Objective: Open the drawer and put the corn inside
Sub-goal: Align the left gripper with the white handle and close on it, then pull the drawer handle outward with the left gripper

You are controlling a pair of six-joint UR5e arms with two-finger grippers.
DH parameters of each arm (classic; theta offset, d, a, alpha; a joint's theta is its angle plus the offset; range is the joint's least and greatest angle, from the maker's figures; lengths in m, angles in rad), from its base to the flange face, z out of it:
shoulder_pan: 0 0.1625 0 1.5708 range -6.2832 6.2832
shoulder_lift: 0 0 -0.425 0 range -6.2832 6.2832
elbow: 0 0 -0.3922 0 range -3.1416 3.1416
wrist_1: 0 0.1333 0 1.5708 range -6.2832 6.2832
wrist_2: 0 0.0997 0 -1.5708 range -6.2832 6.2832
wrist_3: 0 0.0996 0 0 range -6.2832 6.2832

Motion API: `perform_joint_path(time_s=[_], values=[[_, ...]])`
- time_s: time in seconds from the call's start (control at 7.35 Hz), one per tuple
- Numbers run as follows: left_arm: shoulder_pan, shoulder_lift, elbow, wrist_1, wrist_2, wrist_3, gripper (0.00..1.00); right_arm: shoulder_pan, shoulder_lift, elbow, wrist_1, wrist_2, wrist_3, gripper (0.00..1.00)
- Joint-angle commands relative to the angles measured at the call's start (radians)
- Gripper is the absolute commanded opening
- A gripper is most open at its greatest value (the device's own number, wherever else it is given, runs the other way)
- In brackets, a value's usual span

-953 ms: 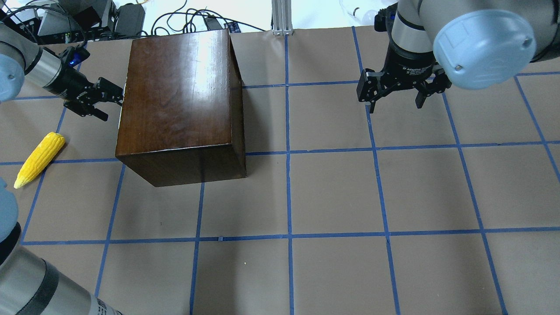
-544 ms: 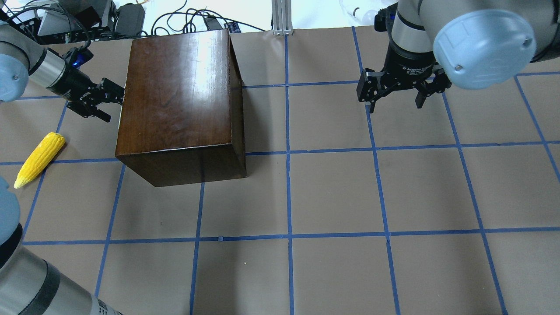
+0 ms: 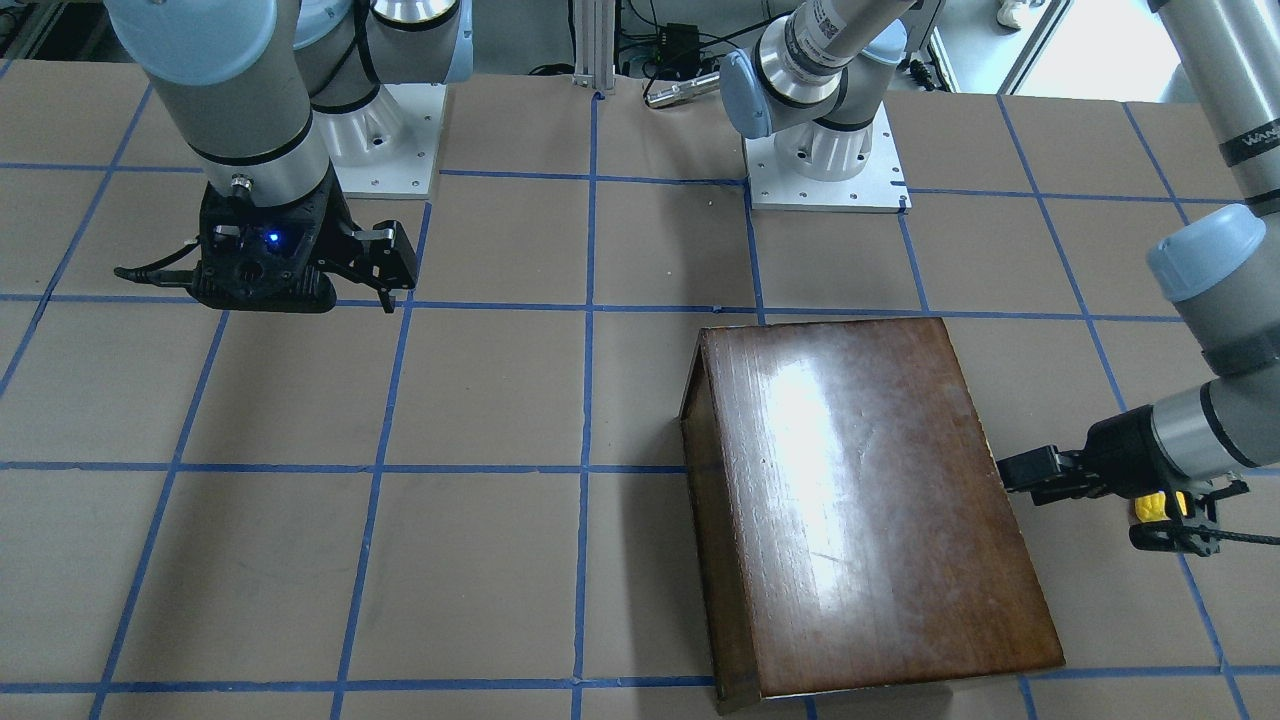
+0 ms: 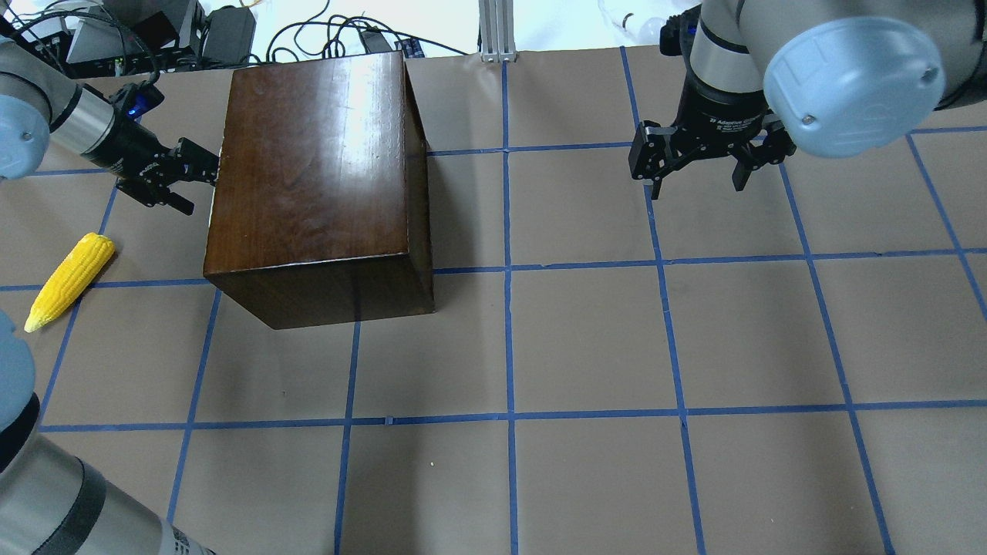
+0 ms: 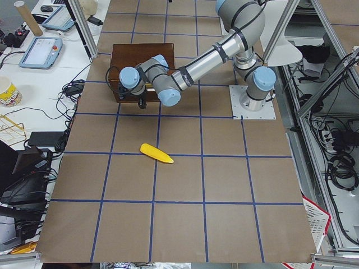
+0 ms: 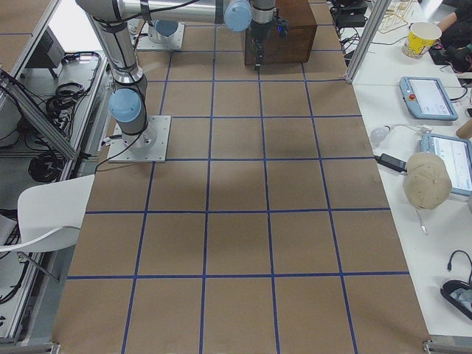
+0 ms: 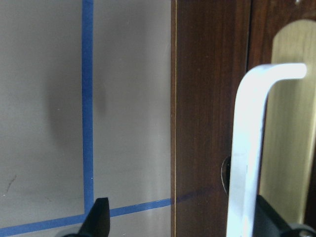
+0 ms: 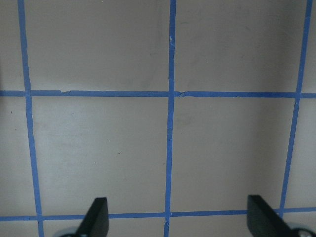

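The dark-brown wooden box [image 4: 308,169] stands at the far left of the table. Its drawer is shut; the drawer front [image 7: 210,98] and its metal pull [image 7: 247,148] show only in the left wrist view. My left gripper [image 4: 197,185] is open at the box's left face, its jaws either side of the pull, which lies close to the right finger [image 7: 269,217]. The yellow corn [image 4: 69,279] lies on the table left of the box, in front of the left gripper. My right gripper [image 4: 696,185] is open and empty above the table at the far right.
Brown paper with a blue tape grid [image 4: 509,270] covers the table. Cables and gear [image 4: 154,31] lie beyond the far edge behind the box. The robot bases [image 3: 825,170] stand at the near side. The corn is partly hidden behind the left wrist in the front-facing view [image 3: 1150,507].
My left gripper has edged slightly toward the box's left face and then held still. The right arm, the corn and the box have not moved.
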Motion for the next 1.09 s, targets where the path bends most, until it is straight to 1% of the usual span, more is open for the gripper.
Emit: perform_joint_path(time_s=[0.0,0.27,0.68,0.95], values=[[0.000,-0.003,0.010,0.000,0.028,0.000,1.00,0.000,0.000,0.000,0.000,0.000,0.000,1.00],[0.005,-0.001,0.010,0.000,0.048,0.000,1.00,0.000,0.000,0.000,-0.001,0.000,0.000,1.00],[0.006,-0.001,0.012,0.023,0.112,0.000,1.00,0.000,0.000,0.001,0.000,0.000,0.000,1.00],[0.009,0.000,0.013,0.032,0.119,-0.001,1.00,0.000,0.000,0.000,-0.001,0.000,0.000,1.00]])
